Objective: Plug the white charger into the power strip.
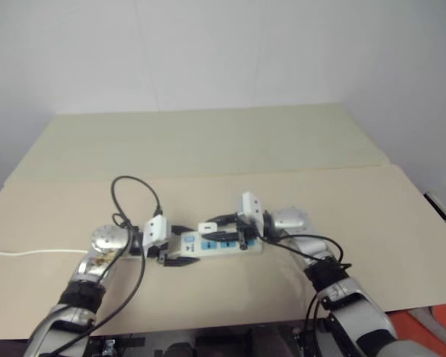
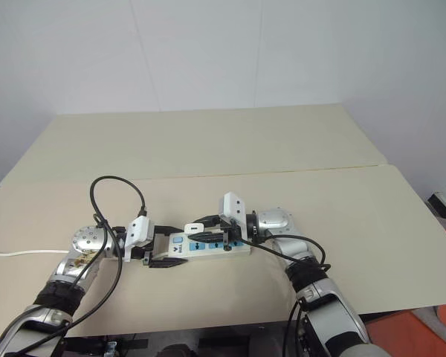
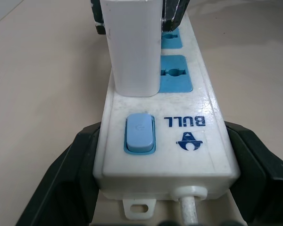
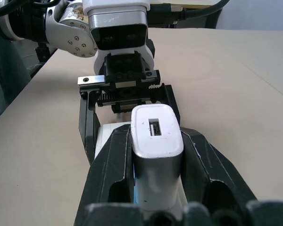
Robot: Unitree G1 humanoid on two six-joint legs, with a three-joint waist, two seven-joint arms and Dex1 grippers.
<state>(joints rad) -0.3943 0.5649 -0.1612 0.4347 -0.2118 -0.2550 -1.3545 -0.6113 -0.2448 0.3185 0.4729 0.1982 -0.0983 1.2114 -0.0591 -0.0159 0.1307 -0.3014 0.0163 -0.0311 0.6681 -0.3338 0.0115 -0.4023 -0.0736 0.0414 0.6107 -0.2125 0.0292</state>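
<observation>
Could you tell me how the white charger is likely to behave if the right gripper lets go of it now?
The white charger stands upright on the power strip, apparently seated in a socket, so it would probably stay put. It is taller than wide, so a sideways nudge might tilt it if it is not fully seated. Its smooth sides could slip between the right gripper's fingers.

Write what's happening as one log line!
left gripper: shut on power strip | right gripper: around white charger | charger: seated in socket

White charger [image 4: 156, 141] (port facing the camera) between the right gripper [image 4: 156, 160] fingers; left gripper [image 4: 127, 101] opposite.
</observation>
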